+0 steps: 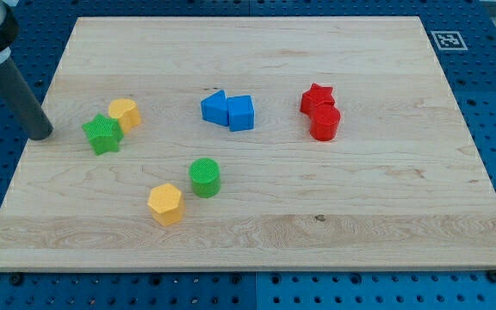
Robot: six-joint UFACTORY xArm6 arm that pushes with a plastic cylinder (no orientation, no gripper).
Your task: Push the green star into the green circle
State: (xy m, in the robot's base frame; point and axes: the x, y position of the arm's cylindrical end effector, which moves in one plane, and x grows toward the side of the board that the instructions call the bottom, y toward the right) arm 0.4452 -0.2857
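One camera view covers everything. Taking the green star [102, 134] as landmark: my tip [40, 133] rests on the counter [257, 232] near its left side, apart from it, and there is no hand to open or close, only the bare rod. A yellow block [125, 113] touches the star's upper right. The green circle [205, 177] stands well apart, down and right of the star, so the push looks not yet begun; the whole crossing remains.
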